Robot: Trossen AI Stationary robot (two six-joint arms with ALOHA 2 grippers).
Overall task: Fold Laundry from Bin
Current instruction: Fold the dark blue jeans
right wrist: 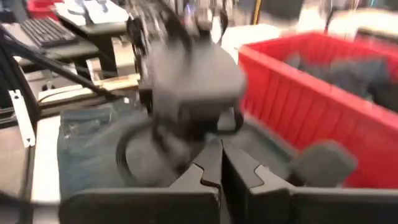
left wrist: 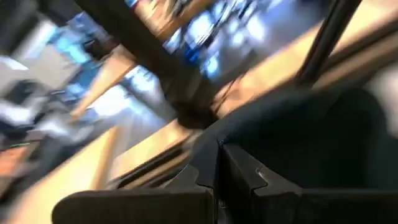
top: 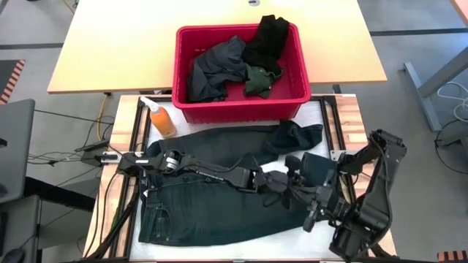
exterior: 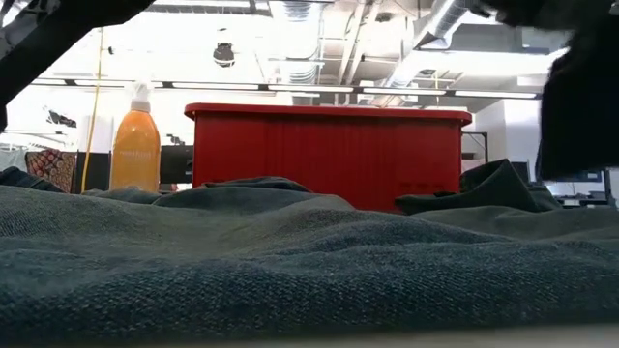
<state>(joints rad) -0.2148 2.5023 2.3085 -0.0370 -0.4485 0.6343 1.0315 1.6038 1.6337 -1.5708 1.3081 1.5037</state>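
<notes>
End effectors, left [top: 281,180] and right [top: 311,219], both pinched together over the jeans [top: 212,212] spread on the worktop before the bin [top: 292,102]: risk of colliding, or dragging cloth askew.

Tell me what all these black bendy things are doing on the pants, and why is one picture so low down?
Those are two robot arms. Each ends in a pincer with two fingers. One camera looks down from above. One sits flat on the table, so it sees cloth up close. One rides on each wrist. A pair of dark jeans lies spread on the table. Behind it stand a red bin with more dark clothes inside and an orange bottle. The left pincer and the right pincer are both shut, close together over the right part of the jeans. The left one seems to pinch dark cloth; the blurry wrist pictures don't settle that.
</notes>
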